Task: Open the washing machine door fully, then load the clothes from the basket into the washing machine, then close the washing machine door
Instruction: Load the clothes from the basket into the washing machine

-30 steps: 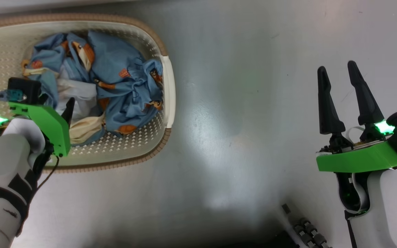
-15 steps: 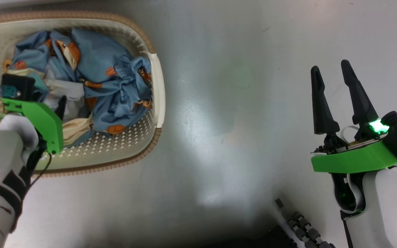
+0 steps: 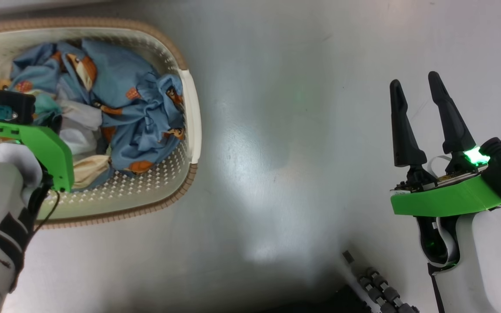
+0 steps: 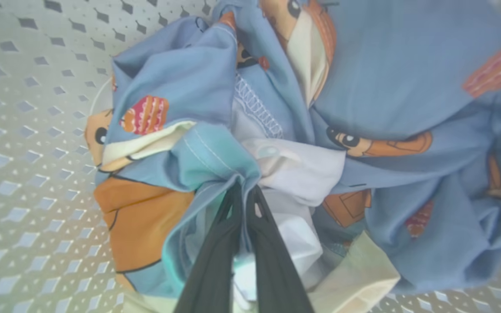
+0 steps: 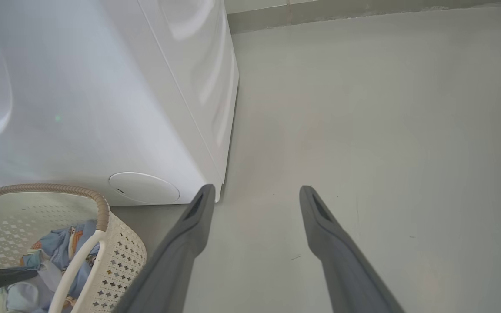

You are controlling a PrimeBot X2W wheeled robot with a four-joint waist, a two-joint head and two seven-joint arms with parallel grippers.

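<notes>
Head view: cream-white basket (image 3: 195,130) with a brown woven rim sat on the grey floor (image 3: 302,165) at upper left. The clothes (image 3: 137,104) were bunched inside it, light blue bear-print fabric plus a cream-white piece. The left arm's green wrist bracket (image 3: 46,148) hung over the basket's near-left part, with the fingers hidden below it down in the pile. Left wrist view: left gripper (image 4: 244,195) was pinched nearly closed, its two dark fingers side by side with a fold of the clothes caught between the tips. Blue fabric lay on one side, white cloth on the other, and the perforated basket wall was behind. Right gripper (image 3: 415,82) was at right, well apart from the basket, over bare floor, fingers spread wide and holding nothing. Right wrist view: the spread fingers pointed along the floor. The white washing machine (image 5: 102,95) stood at upper left with a round cap low on its panel. The basket was just beside it at lower left; touching or not could not be told. A dark ribbed part (image 3: 381,291) sat at the head view's bottom edge, unclear what.
</notes>
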